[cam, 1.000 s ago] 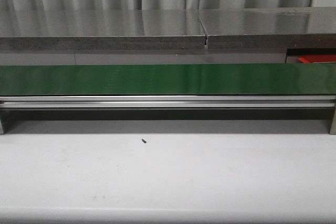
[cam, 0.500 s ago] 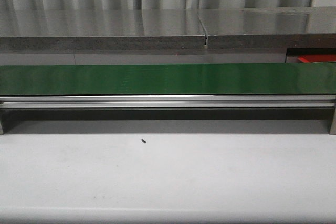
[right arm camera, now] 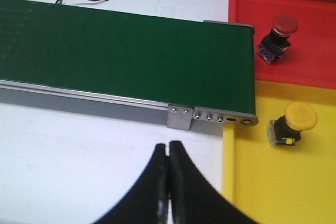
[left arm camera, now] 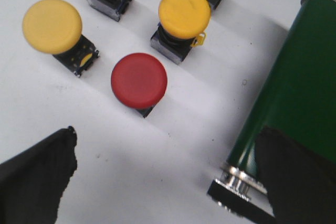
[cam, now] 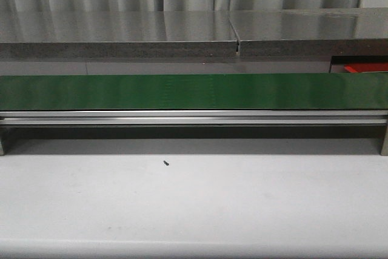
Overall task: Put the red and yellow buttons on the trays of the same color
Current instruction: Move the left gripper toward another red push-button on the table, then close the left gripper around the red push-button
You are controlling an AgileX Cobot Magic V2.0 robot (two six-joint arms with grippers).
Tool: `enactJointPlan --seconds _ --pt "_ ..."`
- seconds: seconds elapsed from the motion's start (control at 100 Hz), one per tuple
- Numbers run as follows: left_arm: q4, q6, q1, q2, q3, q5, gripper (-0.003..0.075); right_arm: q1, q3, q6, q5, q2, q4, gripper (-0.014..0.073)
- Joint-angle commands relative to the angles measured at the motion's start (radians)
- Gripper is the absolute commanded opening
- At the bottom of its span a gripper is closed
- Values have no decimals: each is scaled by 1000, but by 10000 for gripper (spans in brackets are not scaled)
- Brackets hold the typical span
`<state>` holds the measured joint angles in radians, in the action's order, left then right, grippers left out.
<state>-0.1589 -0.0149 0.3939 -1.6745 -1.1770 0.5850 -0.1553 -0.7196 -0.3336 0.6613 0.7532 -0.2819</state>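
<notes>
On the white table close to the robot there is a tiny black speck. Behind it runs a long green belt on a silver rail. Past the belt's far right end a bit of red tray peeks out.

The left gripper has its two dark fingers spread wide apart, holding nothing. It hangs over a bunch of buttons standing on the white table beside the end of the belt. A red button is nearest the fingers. Beyond it are two yellow buttons, one off to one side and one nearer the belt. Two more buttons are cut off at the picture's edge.

The right gripper has its black fingers pressed together with nothing between them. It hangs over the white table just before the belt's end. Beside that end sit two trays, touching. In the yellow tray sits a yellow button. In the red tray sits a red button.
</notes>
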Motion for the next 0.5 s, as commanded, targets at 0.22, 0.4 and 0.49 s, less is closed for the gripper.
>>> enactJointPlan --seconds 0.22,0.4,0.49 --pt "-14 -12 1 -110 -187 41 662 0 -26 -9 -59 -6 -17 -117" --pt "-14 -12 1 -175 -232 55 662 0 -26 -9 -59 -6 -17 -117" --pt "-18 -12 1 -198 -240 58 662 0 -26 -9 -59 -6 -17 -117"
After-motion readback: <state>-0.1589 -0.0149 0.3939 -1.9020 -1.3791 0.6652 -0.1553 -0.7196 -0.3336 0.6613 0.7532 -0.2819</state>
